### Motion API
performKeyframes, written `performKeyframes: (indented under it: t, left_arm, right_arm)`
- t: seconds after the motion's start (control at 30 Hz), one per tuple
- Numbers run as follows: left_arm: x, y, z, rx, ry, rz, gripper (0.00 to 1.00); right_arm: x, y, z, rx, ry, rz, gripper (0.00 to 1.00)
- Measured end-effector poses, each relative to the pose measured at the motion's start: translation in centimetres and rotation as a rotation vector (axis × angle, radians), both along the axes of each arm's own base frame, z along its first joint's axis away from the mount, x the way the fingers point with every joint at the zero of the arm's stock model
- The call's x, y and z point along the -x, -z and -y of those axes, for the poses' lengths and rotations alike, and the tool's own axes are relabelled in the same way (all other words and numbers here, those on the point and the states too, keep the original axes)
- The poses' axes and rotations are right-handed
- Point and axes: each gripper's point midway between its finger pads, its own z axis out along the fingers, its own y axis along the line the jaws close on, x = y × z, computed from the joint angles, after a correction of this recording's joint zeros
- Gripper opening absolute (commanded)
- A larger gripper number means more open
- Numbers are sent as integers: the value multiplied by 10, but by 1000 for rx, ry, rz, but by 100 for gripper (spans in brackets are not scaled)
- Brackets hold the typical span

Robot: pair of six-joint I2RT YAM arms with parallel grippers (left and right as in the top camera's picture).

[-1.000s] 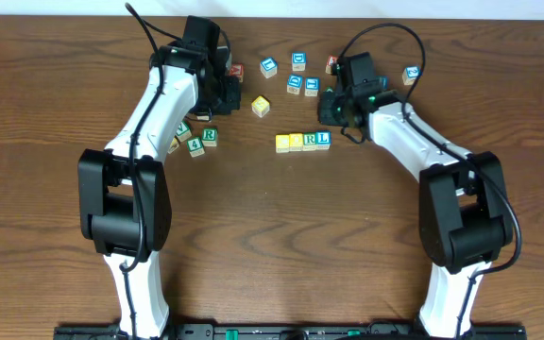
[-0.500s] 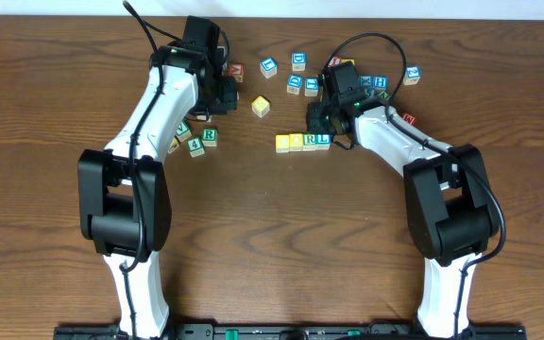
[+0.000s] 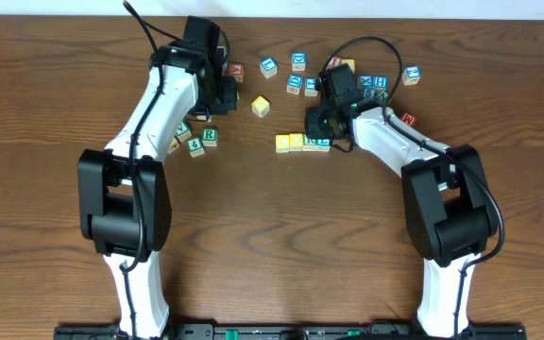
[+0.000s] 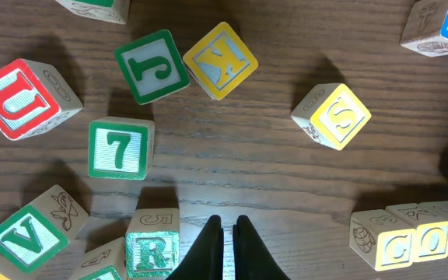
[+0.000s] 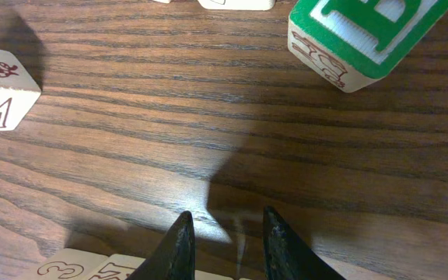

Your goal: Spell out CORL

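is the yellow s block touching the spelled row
Apart. The left wrist view shows bare wood between the yellow S block and the row.

A: Where is passage open?
B: Over the near half of the table (image 3: pixel 281 236), between the arms: bare wood.
A: And obstructions?
B: The row of blocks (image 3: pixel 296 142) at centre, with the right gripper (image 3: pixel 317 125) just behind its right end; a yellow block (image 3: pixel 261 107); scattered blocks (image 3: pixel 281 71) by the far edge; a block cluster (image 3: pixel 196 140) leftward.
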Motion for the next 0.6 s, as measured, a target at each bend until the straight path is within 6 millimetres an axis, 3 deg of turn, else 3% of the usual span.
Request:
performKeyframes:
  t: [0.47, 0.6]
  left_arm:
    - [1, 0, 0, -1, 0, -4, 7]
    - [1, 0, 0, -1, 0, -5, 8]
  right_arm:
    - [-13, -9, -4, 1, -45, 70, 27]
    - [-6, -27, 10, 11, -18, 49, 26]
